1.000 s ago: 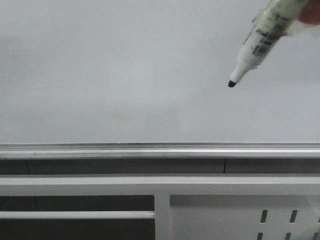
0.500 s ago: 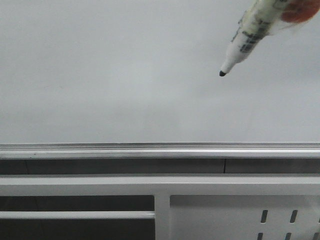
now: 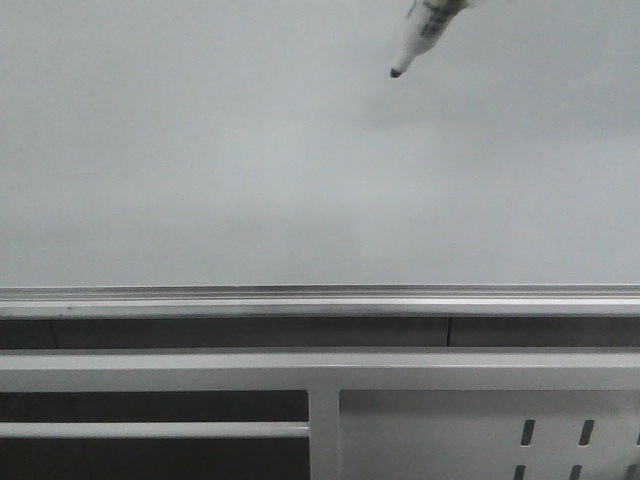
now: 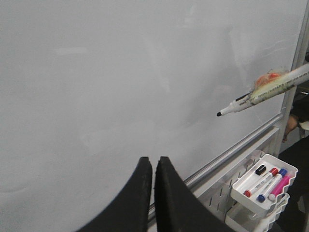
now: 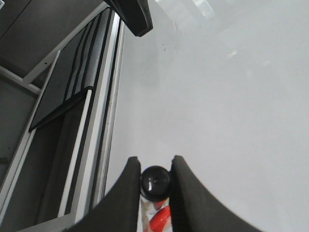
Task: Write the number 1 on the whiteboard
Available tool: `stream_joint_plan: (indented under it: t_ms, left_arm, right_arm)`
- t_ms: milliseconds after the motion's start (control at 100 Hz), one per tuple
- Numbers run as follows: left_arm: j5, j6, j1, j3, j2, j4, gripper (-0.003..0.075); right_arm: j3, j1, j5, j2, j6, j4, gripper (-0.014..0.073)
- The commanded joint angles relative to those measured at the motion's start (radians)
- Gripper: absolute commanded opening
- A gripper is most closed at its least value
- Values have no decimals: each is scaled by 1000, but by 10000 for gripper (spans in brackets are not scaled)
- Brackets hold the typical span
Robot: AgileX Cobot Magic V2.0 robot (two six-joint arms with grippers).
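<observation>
Marker climbs toward the stroke's start, board unmarked

The right end effector [image 5: 154, 181], clamped on the marker [image 3: 420, 32], has carried it up and leftward over the whiteboard [image 3: 200, 150]; number 1 is not yet drawn. The left end effector [image 4: 153, 166] sits closed, empty.

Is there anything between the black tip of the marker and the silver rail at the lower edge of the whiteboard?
No. In the front view only bare whiteboard lies between the marker tip and the rail; no stroke shows.

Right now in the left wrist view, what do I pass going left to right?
Left claw, shut and empty → black tip of the marker → marker body → tray of spare markers, all in front of the whiteboard.
</observation>
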Motion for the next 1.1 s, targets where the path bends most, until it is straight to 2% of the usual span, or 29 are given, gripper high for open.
stream_joint_plan:
  t_ms: [0,100,360,1090]
  left_arm:
    - [-22,2,-5,-29,6,17,-20]
    - [-22,2,-5,-29,6,17,-20]
    - [-34,2,-5,-29,6,17,-20]
    - [-35,2,-5,-29,6,20,-20]
  right_arm:
    - [-25,-1,-34,37,-73,106,-67]
    - [-25,-1,-34,67,-122,154,-67]
    - [-23,-1,-33,94,-127,154,-67]
    - [-23,-1,-166,123,-180,154,-67]
